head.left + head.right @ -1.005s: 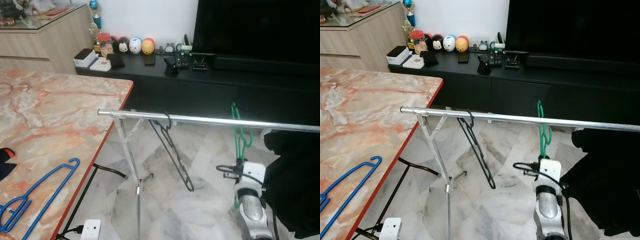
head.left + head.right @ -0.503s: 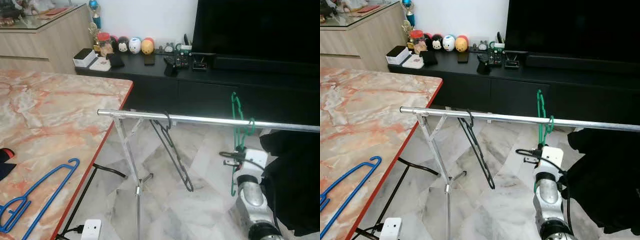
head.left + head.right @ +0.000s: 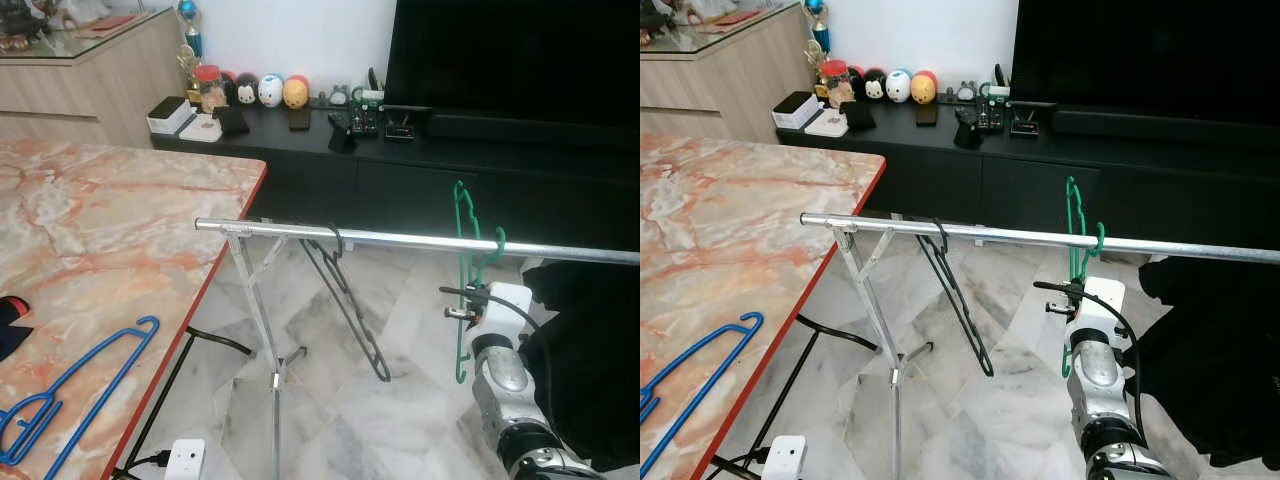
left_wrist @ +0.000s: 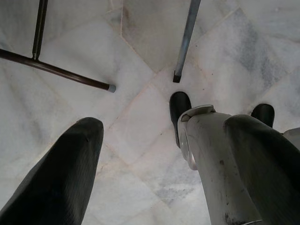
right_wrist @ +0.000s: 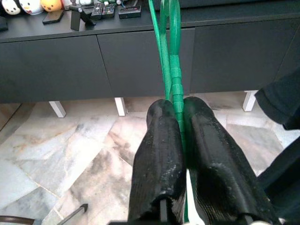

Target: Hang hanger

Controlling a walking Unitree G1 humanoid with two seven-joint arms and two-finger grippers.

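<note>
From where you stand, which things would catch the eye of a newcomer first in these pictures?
The right gripper holds a green hanger pinched between its black fingers, with the hook raised level with the silver rail of a drying rack that crosses the middle of the head views. A black hanger already hangs on that rail to the left of it. On the marble table at the left lies a blue hanger.
</note>
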